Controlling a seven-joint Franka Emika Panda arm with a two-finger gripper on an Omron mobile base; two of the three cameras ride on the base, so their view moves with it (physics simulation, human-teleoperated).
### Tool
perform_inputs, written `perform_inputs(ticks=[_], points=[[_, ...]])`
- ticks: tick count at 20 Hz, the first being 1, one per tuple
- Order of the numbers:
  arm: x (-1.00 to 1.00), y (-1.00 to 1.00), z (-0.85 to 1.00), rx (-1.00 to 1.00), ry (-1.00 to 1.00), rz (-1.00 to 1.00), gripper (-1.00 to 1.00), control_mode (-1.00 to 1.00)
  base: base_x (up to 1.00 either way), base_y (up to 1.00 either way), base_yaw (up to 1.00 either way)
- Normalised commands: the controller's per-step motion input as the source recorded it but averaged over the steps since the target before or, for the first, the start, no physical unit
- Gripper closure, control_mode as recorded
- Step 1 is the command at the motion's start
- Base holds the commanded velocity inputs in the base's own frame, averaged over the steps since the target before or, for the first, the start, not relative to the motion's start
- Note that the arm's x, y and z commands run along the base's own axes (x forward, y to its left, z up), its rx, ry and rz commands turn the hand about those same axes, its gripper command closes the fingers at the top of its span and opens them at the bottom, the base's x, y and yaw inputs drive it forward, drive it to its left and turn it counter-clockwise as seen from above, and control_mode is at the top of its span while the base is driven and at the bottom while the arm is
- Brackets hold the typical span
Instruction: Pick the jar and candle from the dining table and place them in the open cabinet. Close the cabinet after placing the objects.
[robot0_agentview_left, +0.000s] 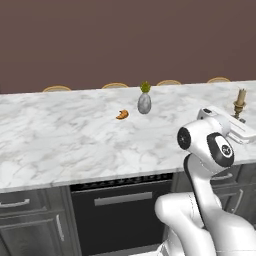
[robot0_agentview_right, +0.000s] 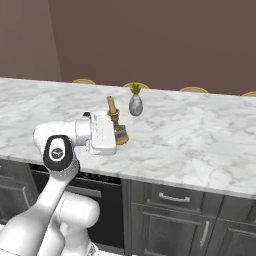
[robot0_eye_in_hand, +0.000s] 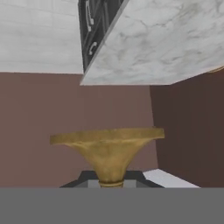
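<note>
**Candle gripped at the holder, above the marble top**

I have the gripper (robot0_agentview_right: 119, 131) reaching out sideways from the arm over the dining table (robot0_agentview_right: 200, 135), its jaws drawn nearly together on the candle (robot0_agentview_right: 111, 106) at the stem of the brass holder. In the hand view the holder's flared gold base (robot0_eye_in_hand: 107, 146) sits directly ahead of the fingertips, which I read as a grip low on the stem; this leaves the cream stick itself untouched. The candle stands upright in the right base view, with its base lifted well clear of the marble. In the left base view the candle (robot0_agentview_left: 240, 101) rises beside the hand near the table's right end. The grey vase (robot0_agentview_left: 144, 102) with its green sprig and the croissant (robot0_agentview_left: 122, 114) lie well apart from the hand, so I judge the lift path free of them. The grasp appears made; carrying to the cabinet remains.
</note>
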Motion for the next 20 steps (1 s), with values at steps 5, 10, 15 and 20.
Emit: perform_inputs(ticks=[5, 10, 15, 20], points=[[0.00, 0.00, 0.00, 0.00, 0.00, 0.00, 1.00, 1.00, -0.05, 0.03, -0.36], [0.00, 0.00, 0.00, 0.00, 0.00, 0.00, 1.00, 1.00, -0.06, 0.13, -0.47], [0.00, 0.00, 0.00, 0.00, 0.00, 0.00, 1.00, 1.00, -0.18, 0.14, -0.53], [0.00, 0.00, 0.00, 0.00, 0.00, 0.00, 1.00, 1.00, -0.35, 0.02, -0.55]])
